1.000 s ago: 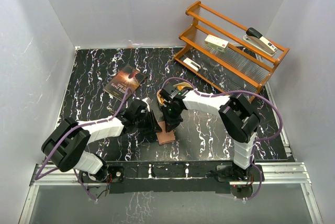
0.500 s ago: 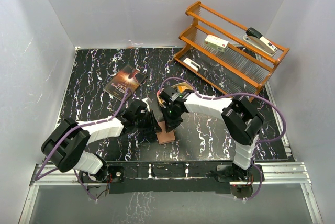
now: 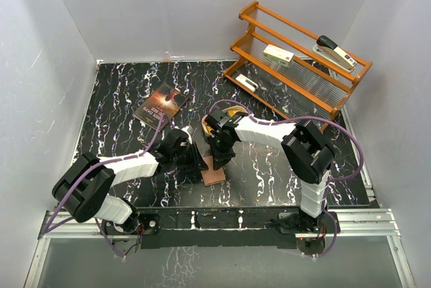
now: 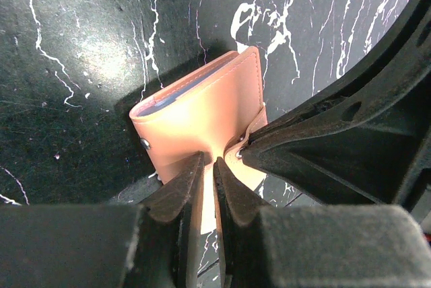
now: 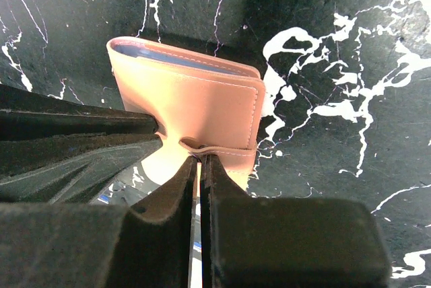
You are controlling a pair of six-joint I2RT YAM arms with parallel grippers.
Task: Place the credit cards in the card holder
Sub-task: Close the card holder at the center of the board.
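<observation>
Both arms meet mid-frame: left gripper [image 4: 209, 161] pinches the card holder [image 4: 195, 110], right gripper [image 5: 198, 159] clenched at its tab; paperback [image 3: 160, 105] upper left.

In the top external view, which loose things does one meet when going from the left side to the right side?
First the dark book → card holder → white box on the wooden rack → stapler.

Cards [image 5: 176, 57] mostly hidden w/in holder [image 5: 195, 106]
</observation>
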